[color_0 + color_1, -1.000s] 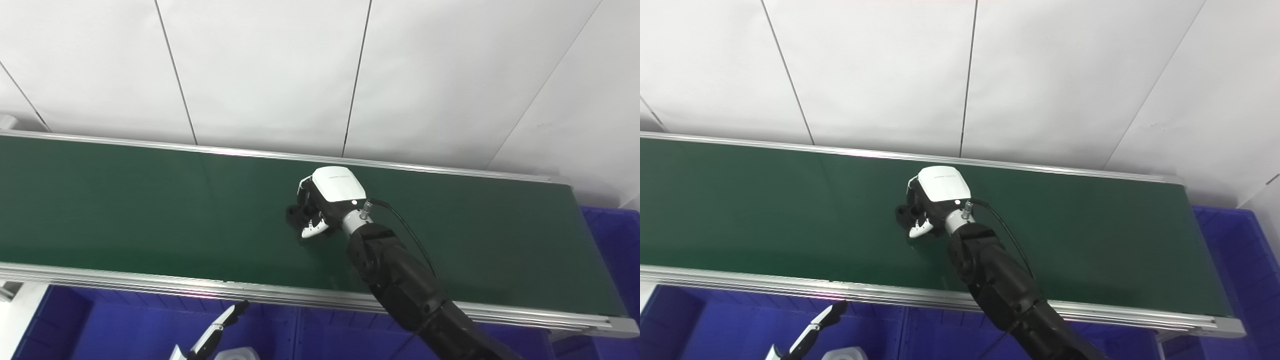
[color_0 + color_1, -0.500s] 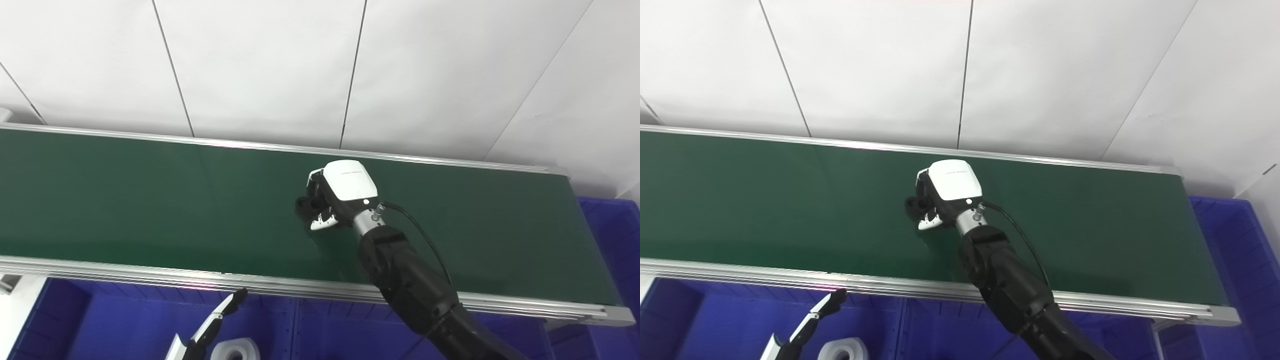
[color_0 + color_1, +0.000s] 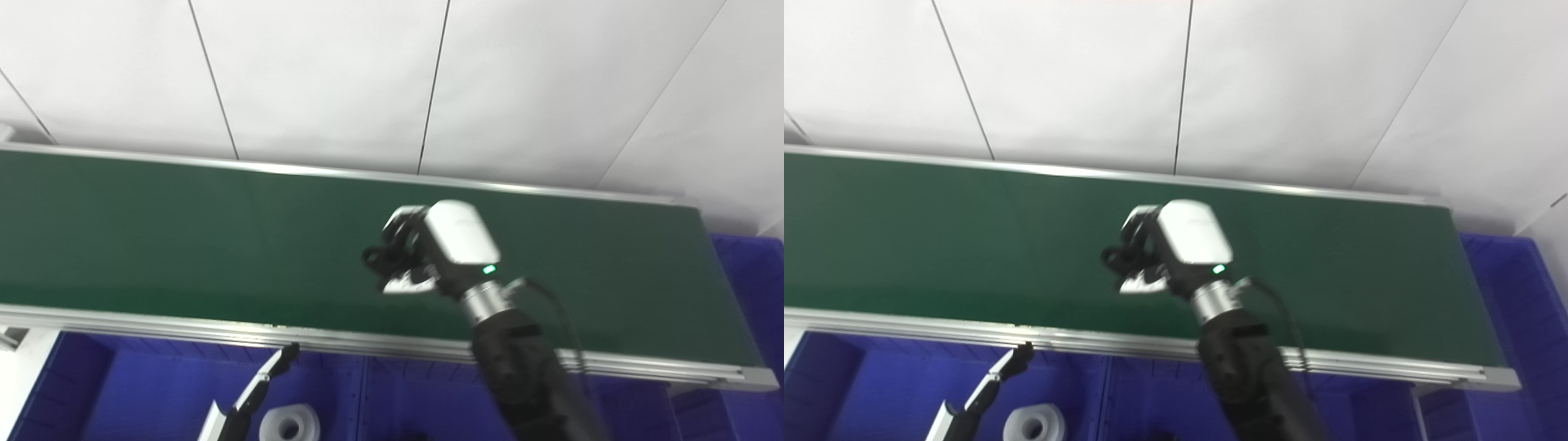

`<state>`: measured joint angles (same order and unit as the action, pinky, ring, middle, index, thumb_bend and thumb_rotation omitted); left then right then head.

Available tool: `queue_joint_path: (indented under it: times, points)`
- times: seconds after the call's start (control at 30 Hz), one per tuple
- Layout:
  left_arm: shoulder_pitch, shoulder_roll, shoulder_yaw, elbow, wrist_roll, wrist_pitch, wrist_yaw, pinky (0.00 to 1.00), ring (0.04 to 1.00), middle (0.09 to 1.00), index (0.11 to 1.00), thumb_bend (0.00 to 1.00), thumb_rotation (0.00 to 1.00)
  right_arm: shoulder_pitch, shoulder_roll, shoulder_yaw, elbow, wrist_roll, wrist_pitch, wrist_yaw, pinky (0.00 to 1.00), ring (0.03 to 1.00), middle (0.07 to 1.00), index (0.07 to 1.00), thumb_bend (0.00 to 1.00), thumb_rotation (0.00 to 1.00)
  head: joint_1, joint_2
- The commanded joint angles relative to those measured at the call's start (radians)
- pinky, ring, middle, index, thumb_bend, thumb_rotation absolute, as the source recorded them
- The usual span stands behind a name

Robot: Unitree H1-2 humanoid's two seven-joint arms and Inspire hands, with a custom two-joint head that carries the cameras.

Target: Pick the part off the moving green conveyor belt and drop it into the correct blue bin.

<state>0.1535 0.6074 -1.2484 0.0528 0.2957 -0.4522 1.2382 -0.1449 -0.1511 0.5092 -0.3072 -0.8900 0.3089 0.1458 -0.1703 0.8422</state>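
Curling around a small dark part (image 3: 375,257), the fingers (image 3: 401,283) of the right hand (image 3: 438,248) grip it above the green belt (image 3: 153,233), somewhat blurred. Near the bottom edge, the left hand (image 3: 254,392) shows only extended fingers, so its state cannot be told, over the blue bin (image 3: 141,392) beside a white roll (image 3: 288,424).

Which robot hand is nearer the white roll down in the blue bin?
Left. The left robot hand is just beside the white roll; the right robot hand is up over the green belt.
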Motion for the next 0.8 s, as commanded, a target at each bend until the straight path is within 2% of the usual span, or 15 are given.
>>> queue_joint_path:
  times: [0.0,0.1,0.27,0.4,0.47,0.53,0.63,0.77]
  points:
    - [0.000,0.023,0.003,-0.024,0.031,-0.018,0.005,0.84,0.887,0.917,0.920,0.69,0.46,0.036,0.010,-0.020,-0.092,-0.016,0.028,0.023,0.22,0.283,0.472,0.486,0.53,0.00,-0.002,0.010]
    - [0.001,0.031,-0.002,-0.040,0.021,-0.018,0.008,0.84,0.884,0.910,0.907,0.69,0.43,0.117,0.014,-0.047,-0.166,-0.002,0.014,0.033,0.17,0.241,0.471,0.486,0.53,0.00,-0.003,0.022]
    - [0.012,0.043,0.026,-0.073,0.002,-0.018,-0.008,0.84,0.884,0.909,0.901,0.69,0.44,0.295,0.014,-0.051,-0.259,-0.004,0.005,0.061,0.18,0.248,0.472,0.486,0.53,0.00,-0.020,0.040]
    - [0.019,0.047,0.068,-0.107,-0.030,-0.018,-0.046,0.84,0.871,0.902,0.907,0.69,0.47,0.421,0.007,-0.049,-0.269,0.001,-0.030,0.038,0.15,0.213,0.470,0.485,0.53,0.00,-0.043,0.050]
    - [0.014,0.045,0.092,-0.122,-0.046,-0.018,-0.075,0.84,0.871,0.902,0.907,0.69,0.45,0.469,-0.006,-0.053,-0.256,0.006,-0.035,0.040,0.18,0.259,0.474,0.486,0.53,0.00,-0.058,0.062]
    - [0.014,0.043,0.124,-0.141,-0.070,-0.018,-0.127,0.85,0.879,0.914,0.916,0.67,0.46,0.509,-0.021,-0.061,-0.238,0.008,-0.053,0.022,0.20,0.280,0.475,0.486,0.53,0.00,-0.069,0.074]
    - [0.024,0.039,0.191,-0.170,-0.115,-0.018,-0.241,0.86,0.903,0.930,0.924,0.62,0.43,0.561,-0.042,-0.073,-0.205,0.000,-0.070,-0.012,0.18,0.259,0.473,0.486,0.53,0.00,-0.078,0.084]
    - [0.049,0.013,0.294,-0.183,-0.137,-0.018,-0.365,0.84,0.890,0.927,0.920,0.58,0.38,0.577,-0.066,-0.084,-0.134,-0.019,-0.080,-0.040,0.18,0.256,0.472,0.486,0.53,0.00,-0.087,0.116]
